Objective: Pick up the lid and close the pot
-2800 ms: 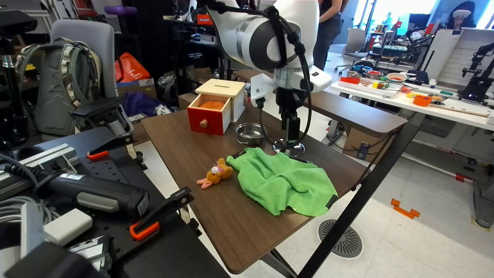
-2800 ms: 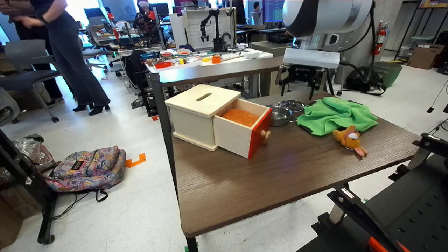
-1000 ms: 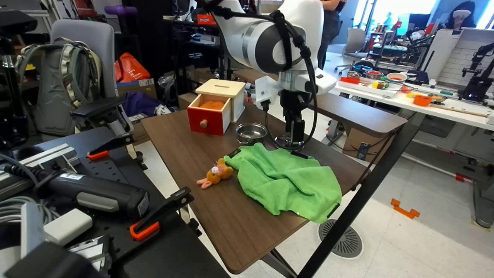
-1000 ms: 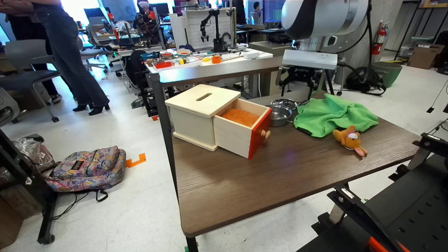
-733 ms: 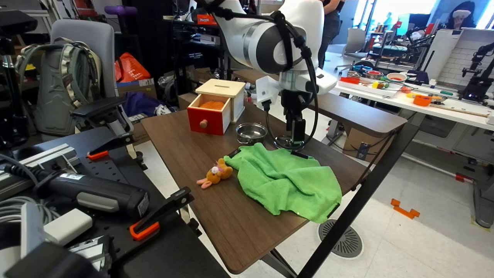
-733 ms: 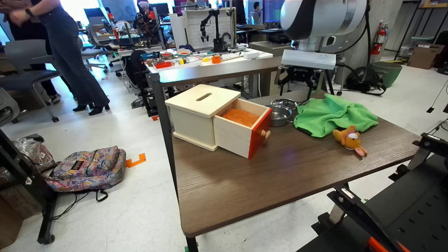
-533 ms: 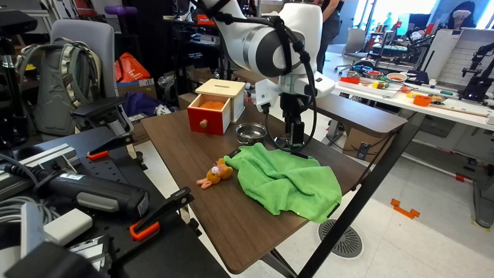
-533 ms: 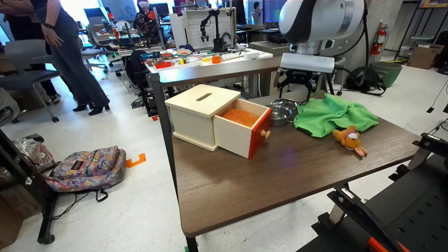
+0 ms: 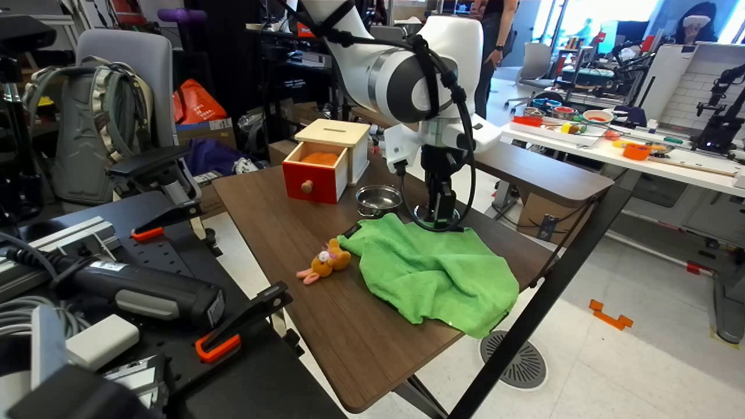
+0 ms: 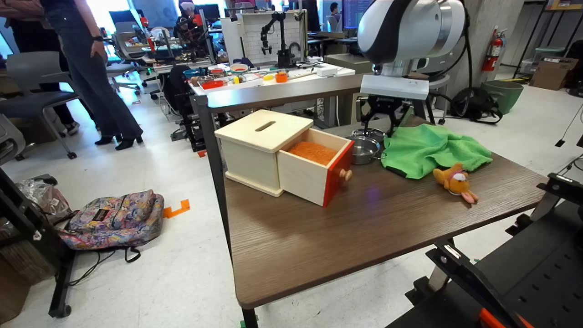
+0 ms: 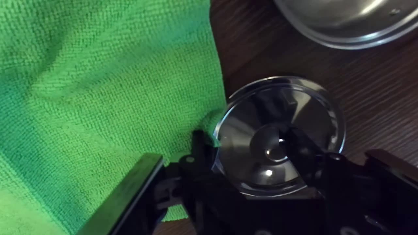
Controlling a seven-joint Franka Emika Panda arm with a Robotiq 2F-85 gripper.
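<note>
The lid is a flat round silvery disc with a central knob, lying on the table beside the green cloth's edge. It shows partly behind my fingers in both exterior views. My gripper is low over the lid with its fingers apart. In the wrist view one finger is at the lid's rim on the cloth side. The other reaches over the lid close to the knob; I cannot tell whether it touches. The pot stands uncovered near the lid, also seen in both exterior views.
The green cloth lies bunched right beside the lid. A wooden box with its red-fronted drawer pulled open stands next to the pot. An orange plush toy lies near the cloth. The table has open edges.
My gripper has lowered and its finger gap looks narrower in an exterior view. Since the oldest frames the lid has shifted slightly toward the pot, and the cloth has shifted a little.
</note>
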